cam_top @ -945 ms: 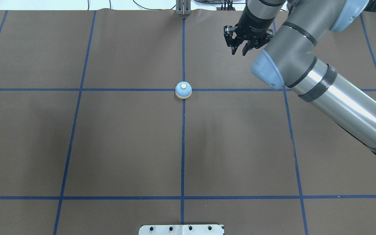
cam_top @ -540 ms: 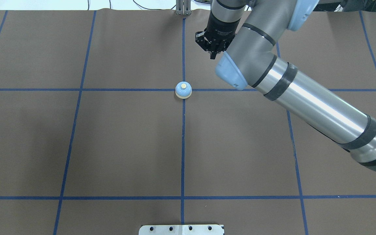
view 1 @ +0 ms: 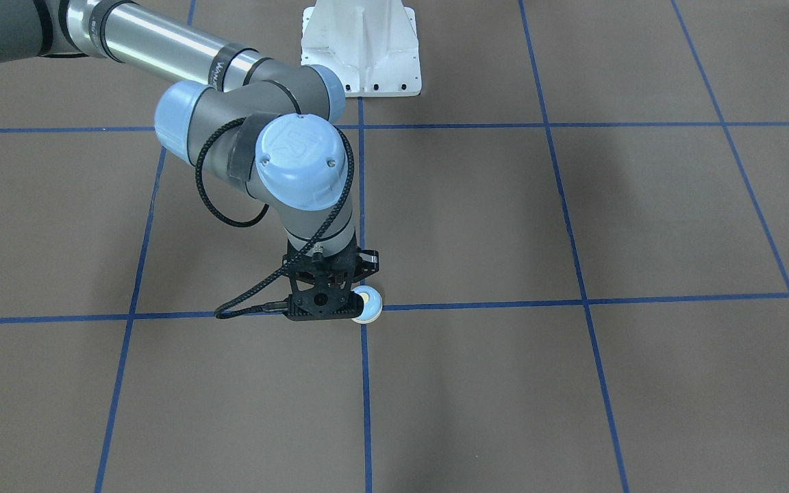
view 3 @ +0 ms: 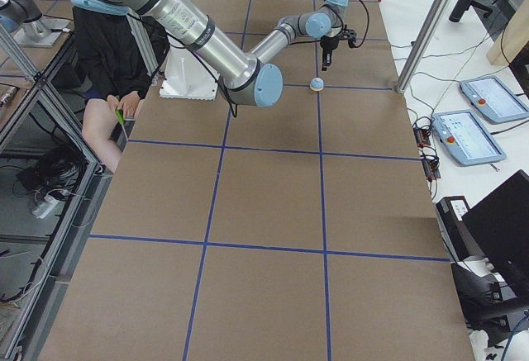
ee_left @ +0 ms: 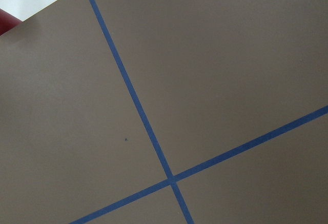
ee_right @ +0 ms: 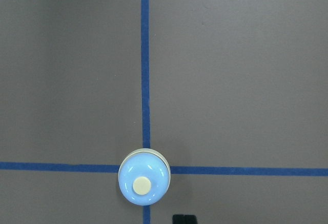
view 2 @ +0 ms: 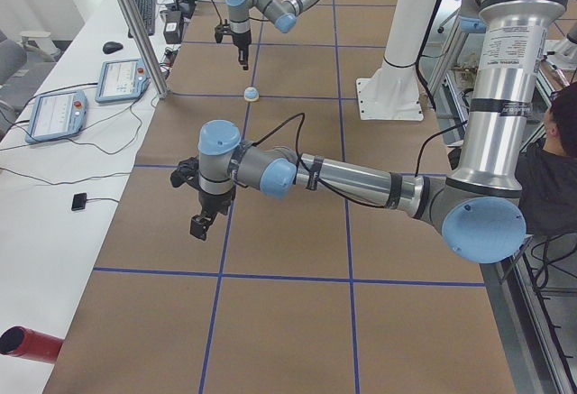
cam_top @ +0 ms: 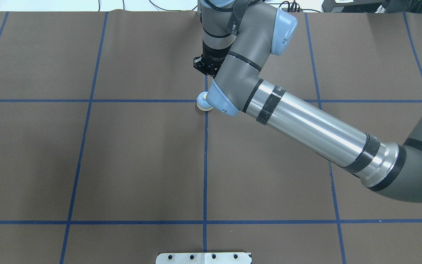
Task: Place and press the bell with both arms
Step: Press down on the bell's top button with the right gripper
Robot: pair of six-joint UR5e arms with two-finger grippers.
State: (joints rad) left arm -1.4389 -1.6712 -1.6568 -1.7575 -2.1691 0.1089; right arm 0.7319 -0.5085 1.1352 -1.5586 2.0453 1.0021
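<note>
The light-blue bell (cam_top: pixel 202 104) with its cream button stands on the crossing of blue tape lines at the table's middle; it also shows in the front view (view 1: pixel 370 305) and the right wrist view (ee_right: pixel 144 177). My right gripper (view 1: pixel 322 307) hangs over the table close beside the bell, not touching it, fingertips (ee_right: pixel 183 219) pressed together and empty. In the overhead view the right gripper (cam_top: pixel 203 69) is mostly hidden by its own arm. My left gripper (view 2: pixel 198 224) hovers far from the bell near the table's left end; I cannot tell whether it is open.
The white pedestal (view 1: pixel 360 48) stands at the robot's side. A metal post (cam_top: pixel 205 9) is at the far edge. A red cylinder (view 2: pixel 25 344) lies at the left end. Control tablets (view 2: pixel 59 110) lie beyond the far edge.
The right arm swept left to the bell. Its gripper went from open to shut. The wrist now covers part of the bell in the overhead view. The bell has not moved.
</note>
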